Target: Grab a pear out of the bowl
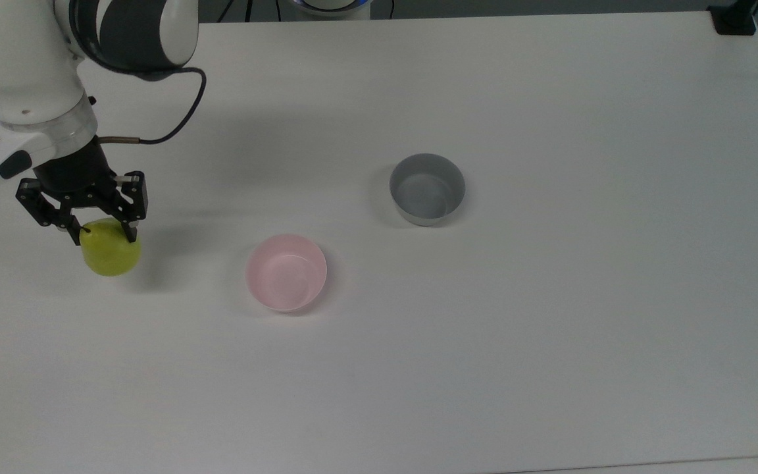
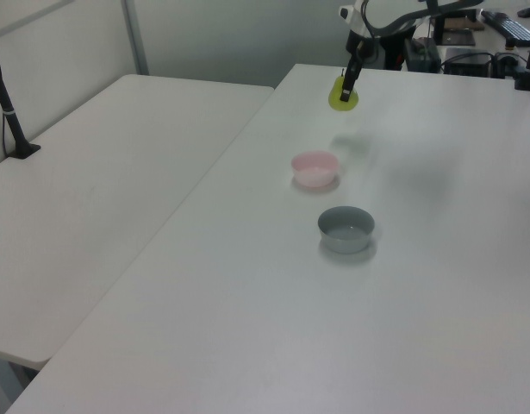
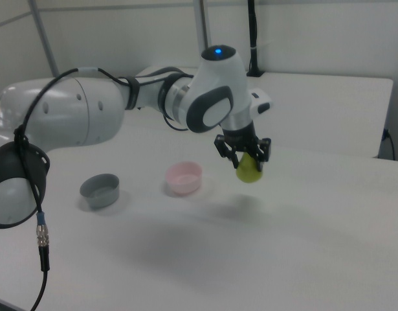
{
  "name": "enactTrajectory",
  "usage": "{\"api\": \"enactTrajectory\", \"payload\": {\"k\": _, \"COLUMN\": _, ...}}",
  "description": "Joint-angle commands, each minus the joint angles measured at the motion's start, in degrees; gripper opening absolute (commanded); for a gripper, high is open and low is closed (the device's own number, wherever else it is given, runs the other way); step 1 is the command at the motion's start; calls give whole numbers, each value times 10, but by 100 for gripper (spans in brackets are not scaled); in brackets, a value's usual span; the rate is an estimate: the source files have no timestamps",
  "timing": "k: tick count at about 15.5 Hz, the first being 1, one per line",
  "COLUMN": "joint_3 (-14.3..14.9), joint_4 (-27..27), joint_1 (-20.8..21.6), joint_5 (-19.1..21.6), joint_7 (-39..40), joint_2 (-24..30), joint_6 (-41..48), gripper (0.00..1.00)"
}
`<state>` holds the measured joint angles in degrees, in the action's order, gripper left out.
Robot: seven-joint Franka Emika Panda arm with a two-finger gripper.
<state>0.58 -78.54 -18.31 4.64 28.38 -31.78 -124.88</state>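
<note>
The yellow-green pear point(image 1: 111, 249) point(image 2: 341, 96) point(image 3: 248, 170) hangs in my gripper point(image 1: 102, 232) point(image 3: 244, 157), whose black fingers are shut on its upper part. It is low over the table at the top view's left, well clear of the bowls. The pale pink bowl point(image 1: 285, 272) point(image 2: 314, 168) point(image 3: 184, 177) stands with nothing in it near the table's middle, to the right of the pear in the top view.
A grey bowl point(image 1: 427, 188) point(image 2: 346, 229) point(image 3: 100, 190) holding nothing stands beyond the pink one, at the top view's right of centre. The white table point(image 1: 550, 316) is bare elsewhere. A second table point(image 2: 101, 172) adjoins it at the left view's left.
</note>
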Motion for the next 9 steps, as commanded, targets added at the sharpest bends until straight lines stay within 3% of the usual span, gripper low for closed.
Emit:
{"api": "enactTrajectory", "payload": {"k": 1, "joint_3": 4, "joint_4": -27, "joint_1": -8, "joint_5": 20, "joint_7": 14, "joint_2": -6, "joint_6": -42, "gripper": 0}}
{"api": "enactTrajectory", "payload": {"k": 9, "joint_3": 4, "joint_4": -51, "joint_1": -11, "joint_5": 32, "joint_7": 8, "joint_2": -44, "joint_6": -145, "gripper": 0}}
